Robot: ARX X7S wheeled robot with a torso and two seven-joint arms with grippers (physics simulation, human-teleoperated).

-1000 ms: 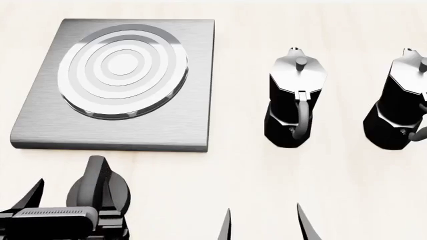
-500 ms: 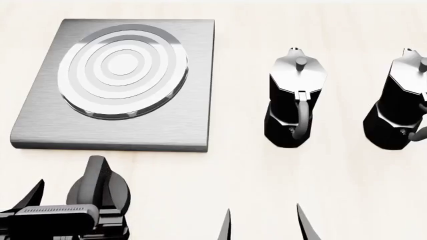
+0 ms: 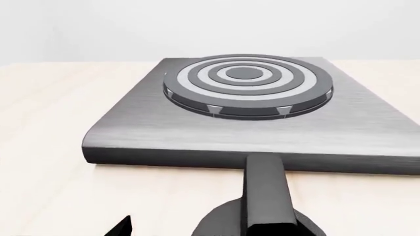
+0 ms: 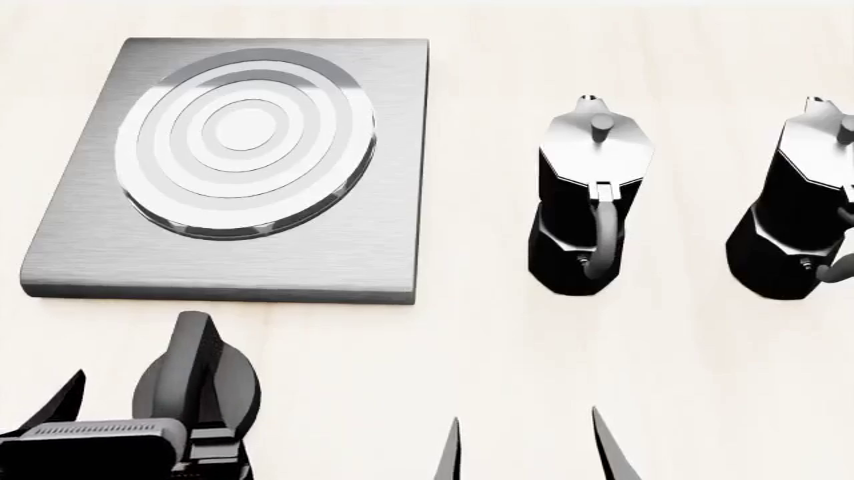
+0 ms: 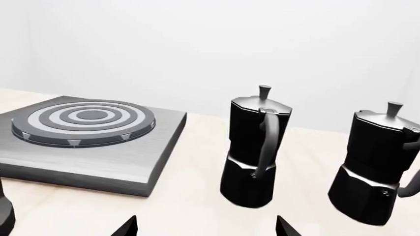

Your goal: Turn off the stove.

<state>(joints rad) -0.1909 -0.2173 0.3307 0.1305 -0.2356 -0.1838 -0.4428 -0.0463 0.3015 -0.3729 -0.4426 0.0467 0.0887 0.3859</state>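
The stove (image 4: pixel 360 240) is a square brushed-grey plate at the upper left with a ringed round burner (image 4: pixel 244 143). It also shows in the left wrist view (image 3: pixel 196 132) and the right wrist view (image 5: pixel 85 157). Its black ridged knob (image 4: pixel 200 375) stands apart on the table in front of the plate. My left gripper (image 4: pixel 140 412) is open at the knob. One fingertip (image 3: pixel 121 227) shows well clear of the knob (image 3: pixel 266 196), and the other is in front of it. My right gripper (image 4: pixel 527 448) is open and empty, over bare table.
Two black moka pots with silver lids (image 4: pixel 587 200) (image 4: pixel 801 210) stand right of the stove, handles toward me. They also show in the right wrist view (image 5: pixel 253 147) (image 5: pixel 374 167). The table is pale wood (image 4: pixel 481 340).
My left gripper has slid slightly back toward the near edge of the head view. The knob, stove and right gripper look unchanged.
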